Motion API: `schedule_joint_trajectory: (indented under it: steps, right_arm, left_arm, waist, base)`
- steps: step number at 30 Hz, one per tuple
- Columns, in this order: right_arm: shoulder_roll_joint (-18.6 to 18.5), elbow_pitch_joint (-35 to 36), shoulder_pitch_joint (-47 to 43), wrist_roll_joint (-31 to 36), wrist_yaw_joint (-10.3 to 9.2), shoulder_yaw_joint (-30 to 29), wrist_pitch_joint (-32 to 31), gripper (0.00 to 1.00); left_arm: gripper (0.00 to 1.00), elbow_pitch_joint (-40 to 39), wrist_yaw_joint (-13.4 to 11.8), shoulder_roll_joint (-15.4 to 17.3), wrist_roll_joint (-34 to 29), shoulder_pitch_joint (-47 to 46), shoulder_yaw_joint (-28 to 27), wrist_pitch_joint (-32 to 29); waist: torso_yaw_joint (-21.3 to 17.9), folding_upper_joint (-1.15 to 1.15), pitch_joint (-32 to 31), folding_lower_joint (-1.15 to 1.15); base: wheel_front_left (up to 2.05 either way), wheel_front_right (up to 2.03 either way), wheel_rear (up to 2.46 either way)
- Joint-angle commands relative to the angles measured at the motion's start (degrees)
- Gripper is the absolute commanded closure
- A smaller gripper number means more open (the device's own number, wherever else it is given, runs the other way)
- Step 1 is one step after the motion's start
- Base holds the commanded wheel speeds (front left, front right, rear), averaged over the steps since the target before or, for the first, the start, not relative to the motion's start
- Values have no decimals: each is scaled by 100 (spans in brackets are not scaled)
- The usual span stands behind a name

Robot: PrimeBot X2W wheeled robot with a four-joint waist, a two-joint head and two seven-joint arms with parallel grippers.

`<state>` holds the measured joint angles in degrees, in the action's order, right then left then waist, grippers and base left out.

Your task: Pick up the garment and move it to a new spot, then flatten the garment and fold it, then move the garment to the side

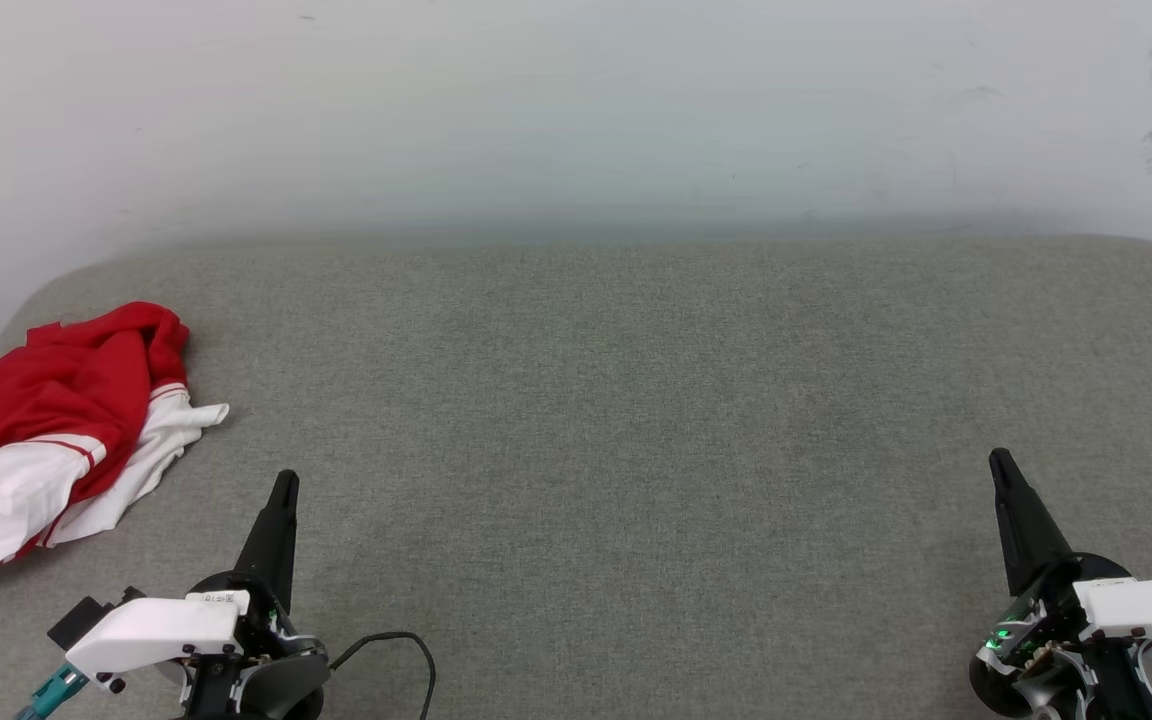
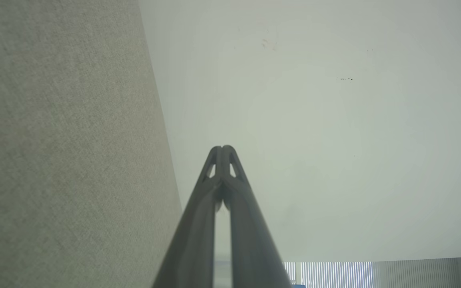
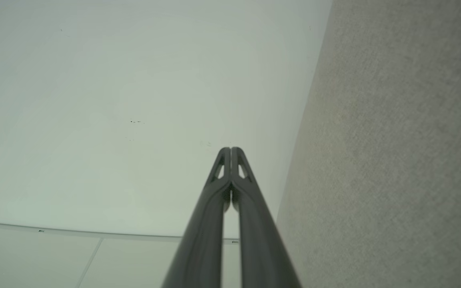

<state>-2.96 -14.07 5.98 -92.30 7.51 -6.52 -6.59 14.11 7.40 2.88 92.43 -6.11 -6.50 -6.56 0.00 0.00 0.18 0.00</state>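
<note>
Grey fabric spreads below a pale wall. At the frame's left edge your garment lies crumpled, red over white with striped trim. Your left gripper, lower left, and right gripper, lower right, are clenched on nothing, likely parked clear before the pickup.

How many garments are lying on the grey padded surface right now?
1. A crumpled red jersey with white sleeves lies at the far left of the surface, ahead and left of the left gripper. It runs past the head view's left edge, so anything beyond is hidden.
</note>
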Motion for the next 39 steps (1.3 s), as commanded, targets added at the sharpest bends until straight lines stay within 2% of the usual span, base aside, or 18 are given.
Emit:
schedule_joint_trajectory:
  steps: [1,20,21,31,39]
  right_arm:
    - [16,-2,62,-23,-4,1,-6,100]
    - [16,-2,62,-23,-4,1,-5,100]
    - [0,1,0,1,0,0,1,0]
    - [4,-68,-144,181,-1,-5,180,0]
    - [4,224,-191,1136,-1,-6,402,0]
  left_arm:
    - [100,-3,19,-1,-2,-38,-10,-11]
    - [100,-3,18,-1,-2,-38,-10,-11]
    - [0,-2,1,0,0,0,-1,2]
    - [0,38,1,-14,-206,130,40,181]
    - [0,-164,-51,-12,-966,117,-22,403]
  waist:
    - [0,0,0,0]
    - [0,0,0,0]
    - [0,0,0,0]
    - [0,0,8,0]
    - [3,0,21,0]
  base:
    - [0,0,0]
    - [0,0,0]
    - [0,0,0]
    - [0,0,0]
    - [0,0,0]
